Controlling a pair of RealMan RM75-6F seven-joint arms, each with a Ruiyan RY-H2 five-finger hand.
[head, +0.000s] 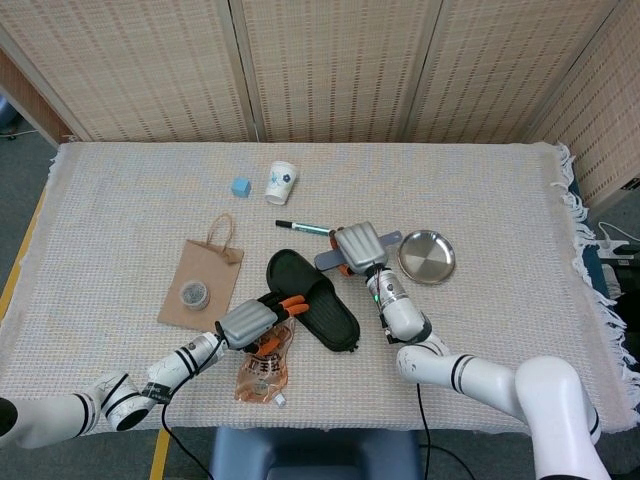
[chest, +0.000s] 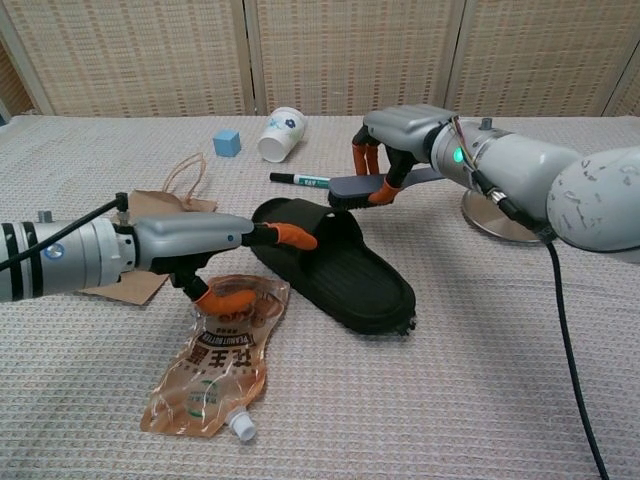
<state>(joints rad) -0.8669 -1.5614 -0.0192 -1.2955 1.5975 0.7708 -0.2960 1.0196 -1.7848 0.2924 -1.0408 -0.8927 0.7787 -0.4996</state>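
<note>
Black slipper (chest: 335, 262) under the left hand (chest: 205, 240)'s spread fingers, right hand (chest: 400, 135) clutching the brush (chest: 365, 187): best pin it flat before scrubbing.

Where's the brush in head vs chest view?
Head view: brush at centre, held by the right robot hand, above the black slipper.
Chest view: brush upper centre, in the same hand, behind the slipper.
Shared landmark: green marker, just beyond the brush.

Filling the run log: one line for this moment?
left hand: reaching onto black rubber slipper | right hand: holding dark grey brush above slipper
</note>
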